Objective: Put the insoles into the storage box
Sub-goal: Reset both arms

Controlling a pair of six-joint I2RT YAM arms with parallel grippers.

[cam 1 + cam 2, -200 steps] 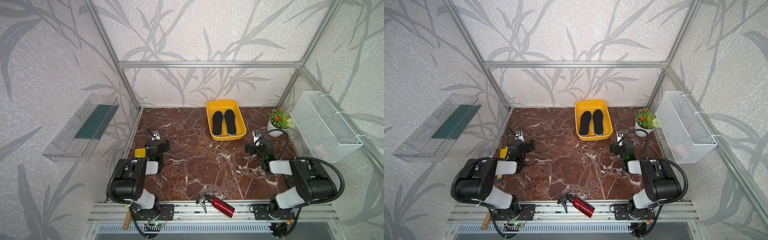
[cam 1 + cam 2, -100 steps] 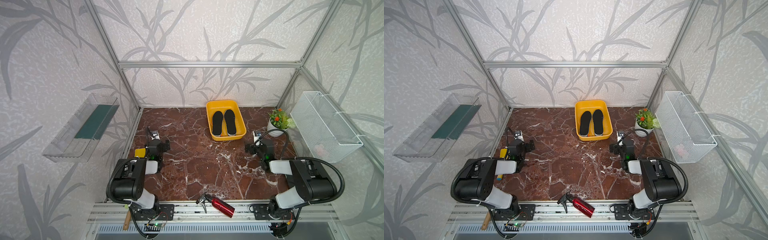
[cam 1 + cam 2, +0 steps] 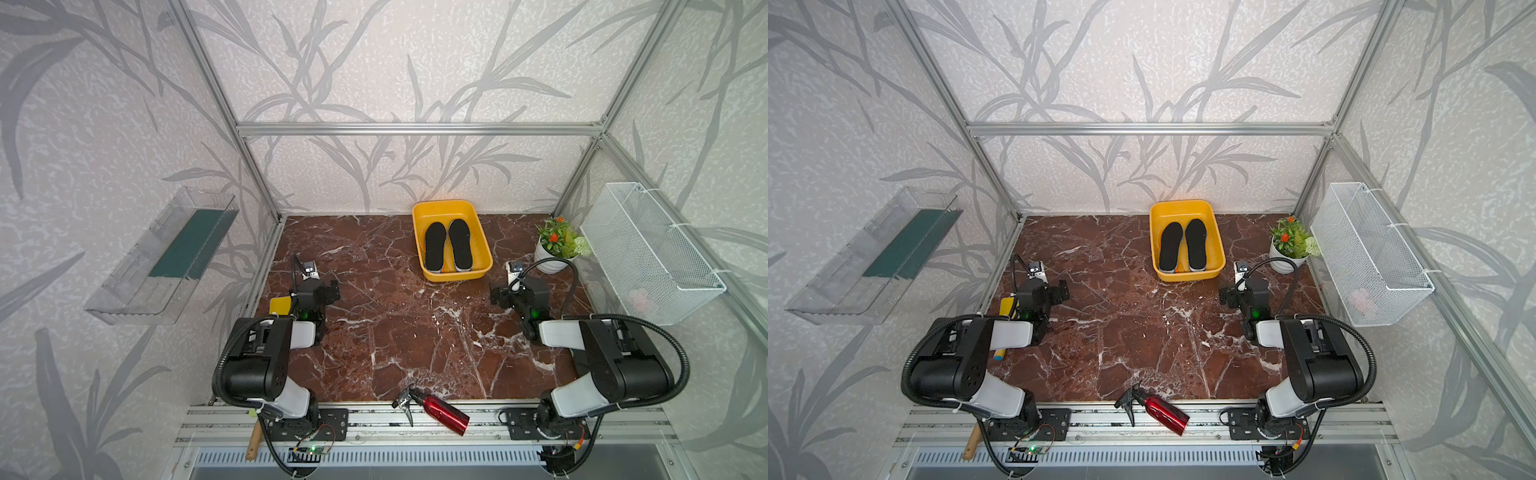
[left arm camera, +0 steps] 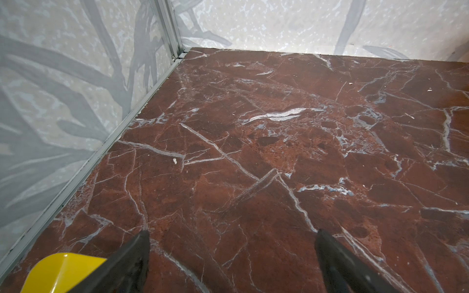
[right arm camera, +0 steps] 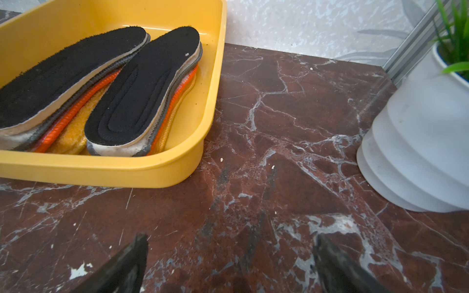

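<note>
Insoles (image 5: 142, 86) lie stacked inside the yellow storage box (image 5: 121, 172) at the counter's (image 3: 395, 332) back, left tool (image 4: 232, 232) and right tool (image 5: 231, 235) both released and empty: task seemingly done, no further grasp needed.

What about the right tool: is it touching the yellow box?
Apart. The right wrist view shows a stretch of bare marble tabletop between the yellow box and the open right tool.

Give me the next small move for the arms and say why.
Probably just park both arms; no pick seems left. The insoles lie in two stacks inside the storage box, black ones on top, and no insole shows on the table in any view. The left gripper and right gripper are open and empty above bare marble.
</note>
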